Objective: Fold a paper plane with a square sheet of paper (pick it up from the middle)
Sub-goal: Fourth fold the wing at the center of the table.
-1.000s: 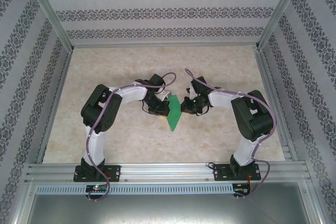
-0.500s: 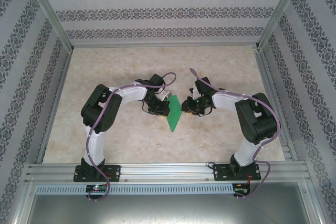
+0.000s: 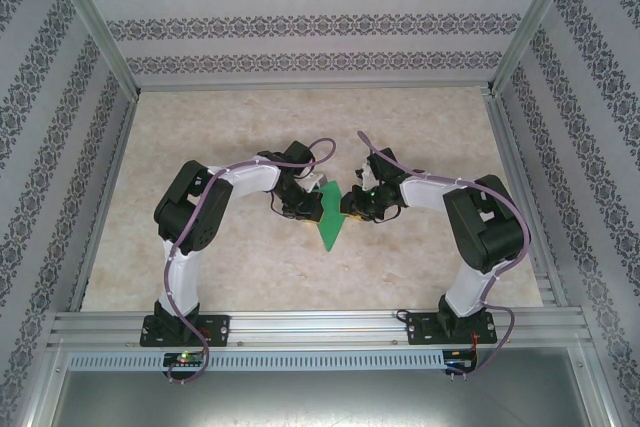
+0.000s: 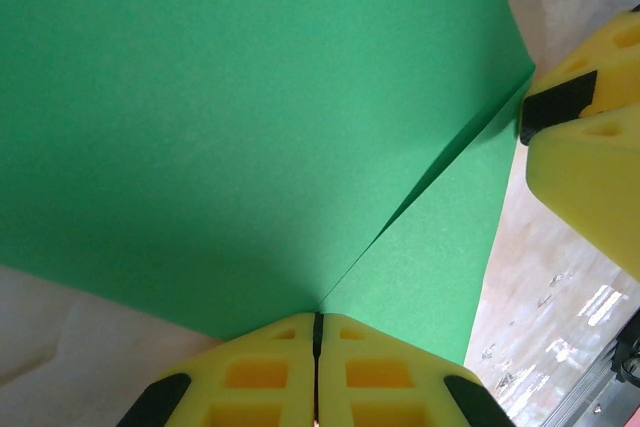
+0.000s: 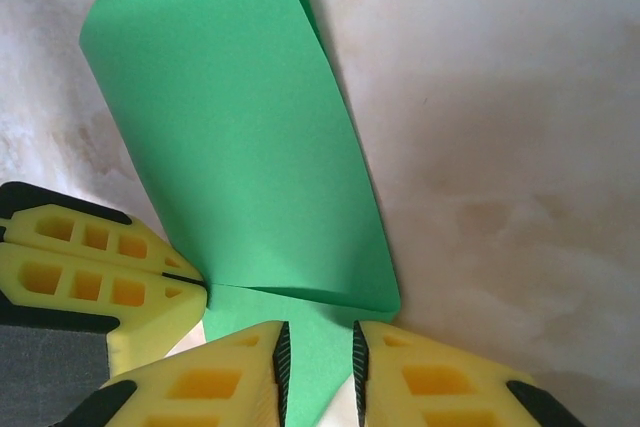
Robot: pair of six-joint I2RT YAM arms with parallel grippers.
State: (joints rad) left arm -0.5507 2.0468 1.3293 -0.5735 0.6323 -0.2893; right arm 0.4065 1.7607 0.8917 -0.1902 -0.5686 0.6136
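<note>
Top external view: the folded green sheet of paper (image 3: 329, 225) sits at mid-table (image 3: 230, 277), directly between the left pincer (image 3: 310, 207) and the right pincer (image 3: 347, 205). Left wrist view: the left pincer's fingers are pressed together, clamped on the sheet's near edge at a crease. Right wrist view: the right pincer's fingers stand slightly apart, with the sheet's edge in the gap.

This looks like a robotics lab test cell: a silver aluminium profile frame (image 3: 97, 27), grey-patterned striped wall panels (image 3: 320, 27), a beige marble-look tabletop (image 3: 200, 137), and white-and-black robot arms (image 3: 190, 212) (image 3: 480, 222) bolted to a slotted aluminium rail (image 3: 320, 325).
</note>
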